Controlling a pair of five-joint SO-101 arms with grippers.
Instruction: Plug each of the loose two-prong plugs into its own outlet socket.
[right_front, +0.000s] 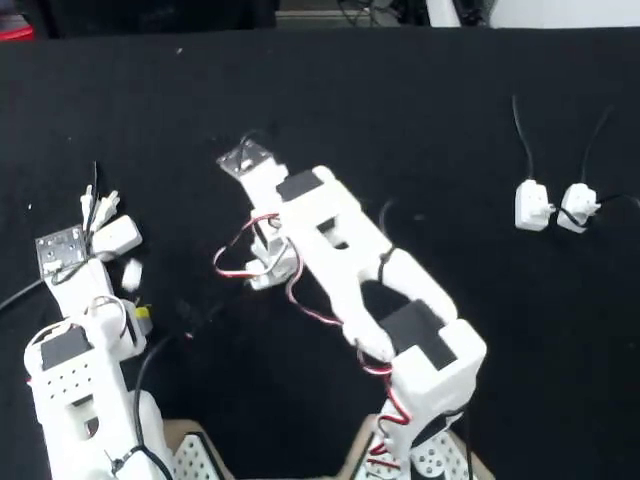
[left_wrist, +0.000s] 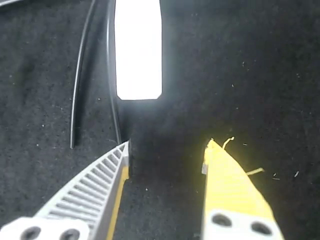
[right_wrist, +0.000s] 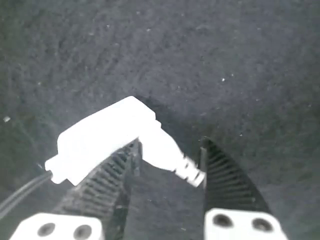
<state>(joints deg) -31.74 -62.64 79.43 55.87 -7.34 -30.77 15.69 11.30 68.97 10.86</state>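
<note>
One plug, centre: white plug lies on the black table, a dark lead leaving its broad end; its narrow end reaches in between the jaws of the right gripper.
Right jaws: stand apart on either side of that narrow end; cannot tell whether they pinch it or only straddle it.
Right arm: stretched from the near edge toward mid-table in the high view, red and white wires looping beside its wrist.
One block, left: white block lies just beyond the tips of the left gripper; no contact visible. Thin black leads run alongside the block.
Left jaws: spread wide, bare cloth between them, nothing held.
Left arm: at the near left corner in the high view, white block just beside its tip.
Two units, far right: two white pieces and sit close side by side, each with a thin black lead running away from the arms. Well apart from both grippers.
</note>
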